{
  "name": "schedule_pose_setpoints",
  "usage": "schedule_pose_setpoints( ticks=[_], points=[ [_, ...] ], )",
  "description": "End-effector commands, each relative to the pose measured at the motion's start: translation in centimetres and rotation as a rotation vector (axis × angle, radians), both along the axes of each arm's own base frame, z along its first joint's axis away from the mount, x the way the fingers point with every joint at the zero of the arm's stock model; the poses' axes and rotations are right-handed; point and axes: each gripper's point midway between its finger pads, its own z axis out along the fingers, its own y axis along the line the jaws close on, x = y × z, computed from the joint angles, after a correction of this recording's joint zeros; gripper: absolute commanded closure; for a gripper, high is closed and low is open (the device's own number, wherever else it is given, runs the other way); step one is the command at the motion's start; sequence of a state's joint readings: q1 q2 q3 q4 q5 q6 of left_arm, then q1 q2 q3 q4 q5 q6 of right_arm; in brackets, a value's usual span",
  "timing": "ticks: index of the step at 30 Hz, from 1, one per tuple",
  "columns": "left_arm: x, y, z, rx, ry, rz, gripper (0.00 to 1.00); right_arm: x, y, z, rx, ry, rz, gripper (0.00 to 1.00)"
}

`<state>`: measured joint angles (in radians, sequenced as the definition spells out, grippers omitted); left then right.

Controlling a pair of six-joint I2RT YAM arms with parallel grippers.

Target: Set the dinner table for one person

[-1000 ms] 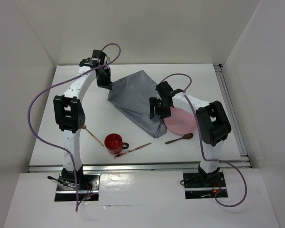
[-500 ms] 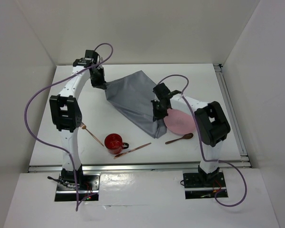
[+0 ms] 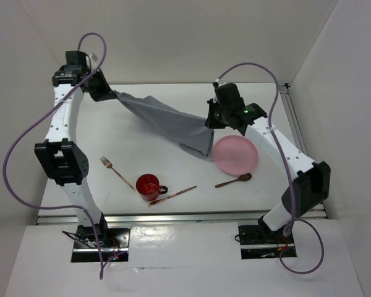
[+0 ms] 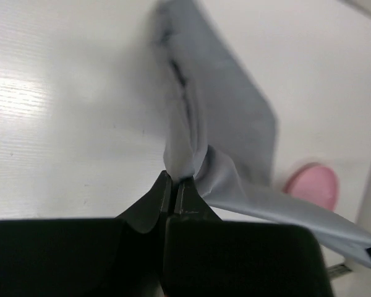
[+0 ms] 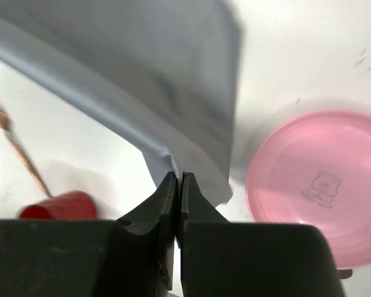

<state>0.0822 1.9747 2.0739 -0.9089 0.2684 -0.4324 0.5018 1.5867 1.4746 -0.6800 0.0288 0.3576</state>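
The grey cloth placemat (image 3: 164, 117) hangs stretched above the white dinner table (image 3: 269, 102), held up at both ends. My left gripper (image 3: 109, 94) is shut on its far left corner; the left wrist view shows the cloth (image 4: 226, 124) bunched between the closed tips of this gripper (image 4: 175, 180). My right gripper (image 3: 213, 122) is shut on the cloth's right edge. In the right wrist view that gripper (image 5: 178, 177) pinches a fold of the placemat (image 5: 161, 74), whose lower end droops toward the pink plate (image 3: 235, 154).
A red mug (image 3: 148, 185) lies near the front, with a copper fork (image 3: 115, 171) to its left and a copper knife (image 3: 173, 195) to its right. A copper spoon (image 3: 234, 180) lies below the plate. White walls enclose the table.
The right gripper closed on the placemat's right edge. Both arms rose and moved apart, the left one going back and left, so the cloth left the table and uncovered the whole plate.
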Motion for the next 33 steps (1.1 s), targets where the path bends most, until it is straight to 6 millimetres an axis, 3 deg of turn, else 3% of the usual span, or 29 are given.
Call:
schedule_pose_setpoints(
  ticks=[1, 2, 7, 8, 11, 15, 17, 18, 19, 21, 23, 25, 26, 28, 29, 33],
  points=[
    [-1.1, 0.5, 8.2, -0.103, -0.182, 0.031, 1.0, -0.5, -1.5, 5.6, -0.003, -0.128, -0.047, 1.0],
    [-1.4, 1.6, 9.4, -0.115, -0.207, 0.054, 1.0, -0.7, -1.7, 7.3, 0.016, -0.161, -0.048, 1.0],
    [-3.1, 2.8, 14.1, -0.19, -0.294, 0.089, 1.0, 0.1, -2.0, 12.4, 0.051, -0.278, -0.074, 1.0],
    [-3.5, 3.1, 15.1, -0.184, -0.321, 0.095, 1.0, 0.2, -1.9, 14.3, 0.074, -0.316, -0.076, 1.0],
    [-3.4, 2.9, 15.8, -0.203, -0.334, 0.095, 1.0, 2.0, -1.6, 14.4, 0.041, -0.33, -0.086, 1.0],
    [-2.3, 2.9, 14.9, -0.218, -0.321, 0.081, 1.0, 5.1, -1.4, 16.4, 0.023, -0.413, -0.114, 1.0],
    [-1.4, 2.9, 14.1, -0.233, -0.306, 0.081, 1.0, 7.1, -1.2, 16.7, 0.024, -0.448, -0.109, 1.0],
    [-1.0, 2.9, 15.0, -0.233, -0.337, 0.069, 1.0, 8.0, -1.6, 17.8, 0.045, -0.474, -0.119, 1.0],
    [-0.2, 3.0, 14.4, -0.241, -0.326, 0.064, 1.0, 9.5, -1.6, 17.0, 0.035, -0.469, -0.114, 1.0],
    [0.5, 3.0, 14.5, -0.246, -0.336, 0.054, 1.0, 11.5, -2.3, 17.3, 0.045, -0.482, -0.116, 1.0],
    [1.5, 3.1, 15.2, -0.254, -0.359, 0.048, 1.0, 14.1, -2.8, 19.0, 0.077, -0.541, -0.119, 1.0],
    [2.1, 3.0, 15.6, -0.262, -0.383, 0.04, 1.0, 16.2, -3.0, 18.3, 0.087, -0.544, -0.12, 1.0],
    [2.9, 3.0, 15.5, -0.282, -0.393, 0.041, 1.0, 17.0, -3.4, 18.9, 0.1, -0.569, -0.124, 1.0],
    [3.5, 2.5, 15.7, -0.298, -0.409, 0.028, 1.0, 18.2, -3.9, 20.5, 0.124, -0.617, -0.127, 1.0],
    [4.0, 2.4, 15.3, -0.313, -0.407, 0.021, 1.0, 19.3, -4.4, 20.3, 0.132, -0.629, -0.145, 1.0],
    [5.6, 1.8, 16.1, -0.349, -0.448, 0.0, 1.0, 20.4, -5.0, 21.5, 0.158, -0.685, -0.142, 1.0]
  ],
)
